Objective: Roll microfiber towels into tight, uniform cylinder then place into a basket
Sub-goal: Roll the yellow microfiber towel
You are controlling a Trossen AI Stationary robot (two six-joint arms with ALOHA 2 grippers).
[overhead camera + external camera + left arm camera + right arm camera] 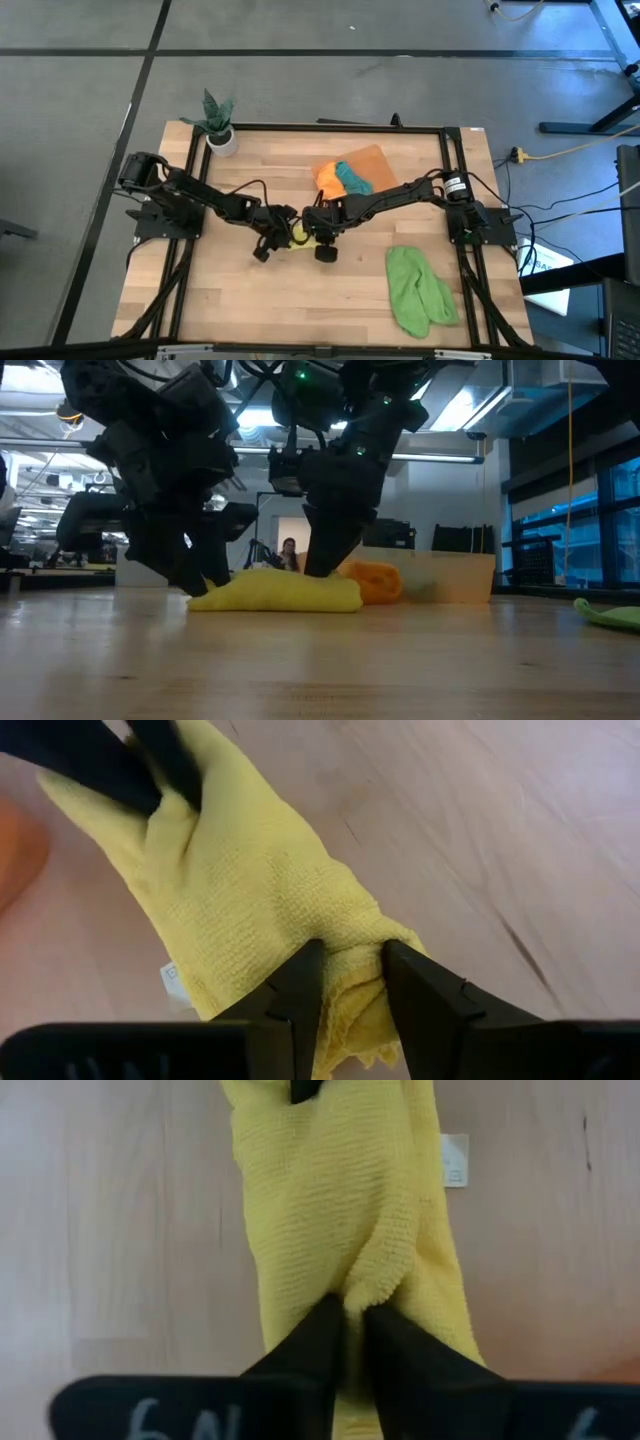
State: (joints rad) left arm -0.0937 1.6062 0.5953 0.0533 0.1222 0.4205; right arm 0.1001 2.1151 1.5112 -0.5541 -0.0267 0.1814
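Note:
The yellow towel (280, 593) lies loosely folded lengthwise on the table's middle (300, 237). My left gripper (352, 978) is shut on its left end and my right gripper (352, 1325) is shut on its right end. The orange towel (330, 178) and the teal towel (352, 180) lie bunched in the orange basket (372, 160) at the far middle. The light green towel (418, 290) lies crumpled at the near right. My left gripper pinches a gathered bunch of several layers at the yellow towel's left end (350, 940) between its two fingers, slanting down from the table's left. That end rests on the table. My right gripper pinches a raised fold of the yellow towel (375, 1280) near its right end between its two fingers, slanting down from the table's right. The towel lies on the table, slack between the two grippers.
A white pot with a green plant (220, 128) stands at the far left corner. A black frame (340, 128) runs along the table's edges. Bare wood lies at the near left (220, 300).

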